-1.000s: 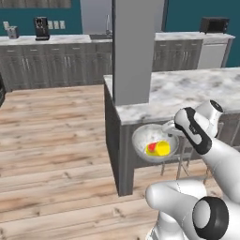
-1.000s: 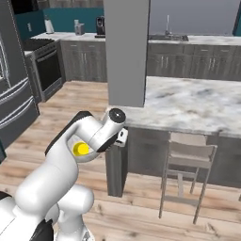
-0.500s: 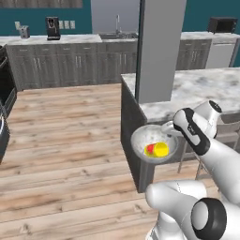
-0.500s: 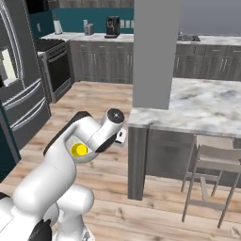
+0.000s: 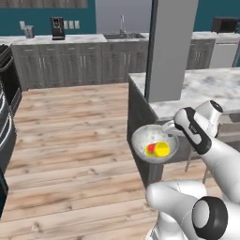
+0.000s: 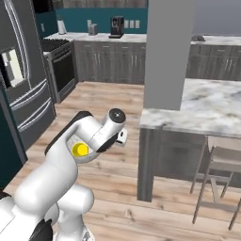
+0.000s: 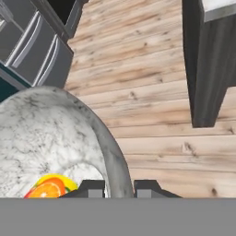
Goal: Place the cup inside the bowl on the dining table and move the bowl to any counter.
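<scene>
The arm rises from the base, bends at a white elbow and reaches forward and sideways, its forearm roughly level and the dark-banded wrist turned so the pincer points off to the robot's left, away from the dining table. In the hand view the two dark fingertips stand on either side of the bowl's rim, one inside the wall and one outside, so the pincer is pinching the bowl by its edge.

The bowl hangs in the air just beyond the pincer, held out over the wooden floor, roughly level with its mouth up. It sits well in front of the table's dark corner and higher than the marble top, not resting on anything. The cup lies inside the bowl, down on its bottom, just below and ahead of the fingertips; its yellow body and red part show in the left base view, and in the hand view it peeks up at the lower left next to the inner fingertip. In the right base view a patch of yellow shows past the forearm.

The counter runs along the far wall, well apart from the pincer, across the open floor. A grey pillar stands on the table behind the wrist
</scene>
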### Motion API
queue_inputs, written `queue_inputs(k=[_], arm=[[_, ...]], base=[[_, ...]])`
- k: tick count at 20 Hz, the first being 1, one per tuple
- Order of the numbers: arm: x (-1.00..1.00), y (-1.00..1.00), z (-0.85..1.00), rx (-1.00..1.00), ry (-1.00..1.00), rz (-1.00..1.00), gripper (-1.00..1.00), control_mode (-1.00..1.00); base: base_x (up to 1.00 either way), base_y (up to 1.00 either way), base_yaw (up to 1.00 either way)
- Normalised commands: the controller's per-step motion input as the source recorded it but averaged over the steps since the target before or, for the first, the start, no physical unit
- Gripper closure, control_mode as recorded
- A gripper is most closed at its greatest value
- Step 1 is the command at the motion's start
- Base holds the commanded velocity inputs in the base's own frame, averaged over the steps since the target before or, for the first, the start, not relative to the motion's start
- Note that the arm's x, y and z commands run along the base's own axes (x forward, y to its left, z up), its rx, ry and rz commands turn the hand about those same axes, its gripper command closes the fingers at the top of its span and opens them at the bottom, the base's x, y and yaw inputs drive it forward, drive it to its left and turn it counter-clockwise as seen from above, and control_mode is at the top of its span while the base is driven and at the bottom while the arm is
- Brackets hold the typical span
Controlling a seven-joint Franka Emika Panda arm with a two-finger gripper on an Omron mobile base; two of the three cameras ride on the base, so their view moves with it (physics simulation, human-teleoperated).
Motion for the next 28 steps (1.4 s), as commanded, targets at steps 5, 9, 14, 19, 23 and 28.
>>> queue_inputs(k=[5, 9, 14, 19, 23, 28], arm=[[0.0, 0.0, 0.0, 0.0, 0.0, 0.0, 1.0, 1.0], [0.0, 0.0, 0.0, 0.0, 0.0, 0.0, 1.0, 1.0], [0.0, 0.0, 0.0, 0.0, 0.0, 0.0, 1.0, 1.0], [0.0, 0.0, 0.0, 0.0, 0.0, 0.0, 1.0, 1.0], [0.0, 0.0, 0.0, 0.0, 0.0, 0.0, 1.0, 1.0], [0.0, 0.0, 0.0, 0.0, 0.0, 0.0, 1.0, 1.0]], base=[[-0.07, 0.76, 0.0], [0.09, 0.46, 0.0], [0.56, 0.24, 0.0], [0.57, 0.23, 0.0], [0.55, 0.24, 0.0], [0.51, 0.43, -0.04]])
